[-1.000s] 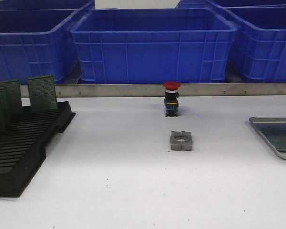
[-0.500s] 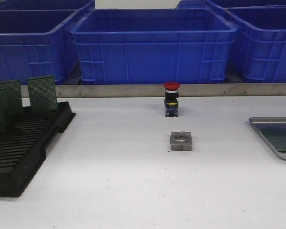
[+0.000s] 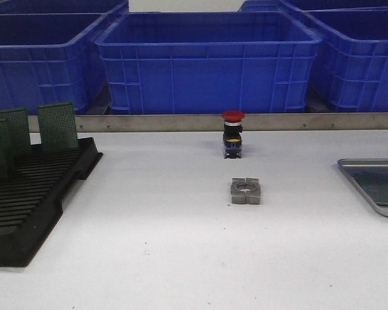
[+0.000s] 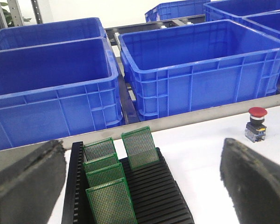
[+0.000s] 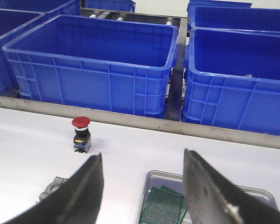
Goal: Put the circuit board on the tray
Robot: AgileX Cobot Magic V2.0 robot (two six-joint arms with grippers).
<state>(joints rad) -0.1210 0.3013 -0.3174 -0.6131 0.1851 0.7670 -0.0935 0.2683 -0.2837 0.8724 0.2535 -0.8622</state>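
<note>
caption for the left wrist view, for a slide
Open left gripper above black rack holding green circuit boards, blue bins behind.

Silver tray [image 3: 359, 183] at table's right edge; green circuit boards [image 5: 162, 206] flat inside.

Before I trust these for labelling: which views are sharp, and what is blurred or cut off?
Front view: evenly lit, sharp, but the tray is cropped at the edge. Left wrist view: rack boards crisp, fingers blurred. Right wrist view: fingers soft, red button clear.
</note>
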